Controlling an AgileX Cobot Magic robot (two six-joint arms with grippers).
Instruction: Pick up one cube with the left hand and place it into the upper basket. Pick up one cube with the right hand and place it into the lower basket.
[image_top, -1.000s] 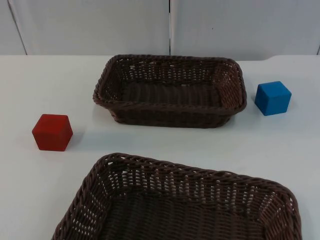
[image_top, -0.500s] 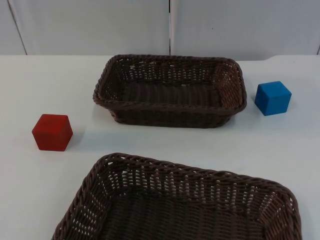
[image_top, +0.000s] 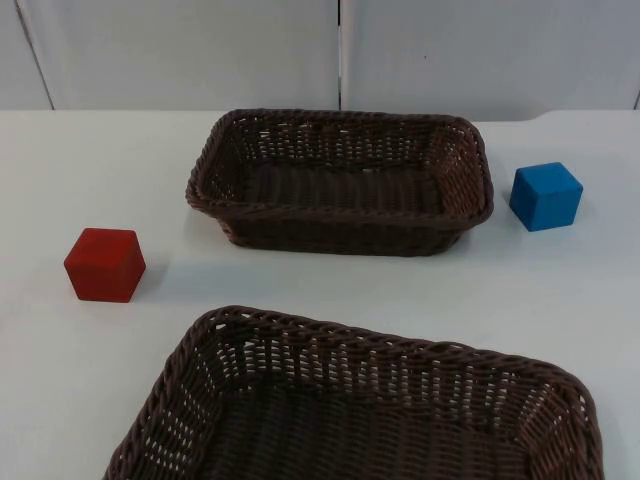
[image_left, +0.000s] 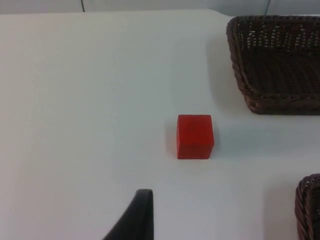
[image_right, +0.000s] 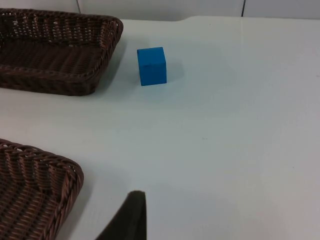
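Red cube (image_top: 105, 264) matte, left; blue cube (image_top: 545, 196) right of far woven brown basket (image_top: 340, 180). Near basket (image_top: 360, 400) same weave. My hands: both empty; whether open or closed, can't tell.

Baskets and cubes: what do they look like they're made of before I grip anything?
Upper basket and lower basket: dark brown woven strands, wicker or plastic rattan, with light showing through the gaps. Red cube and blue cube: solid, matte, evenly coloured, slightly rounded edges; painted wood or foam, can't tell which.
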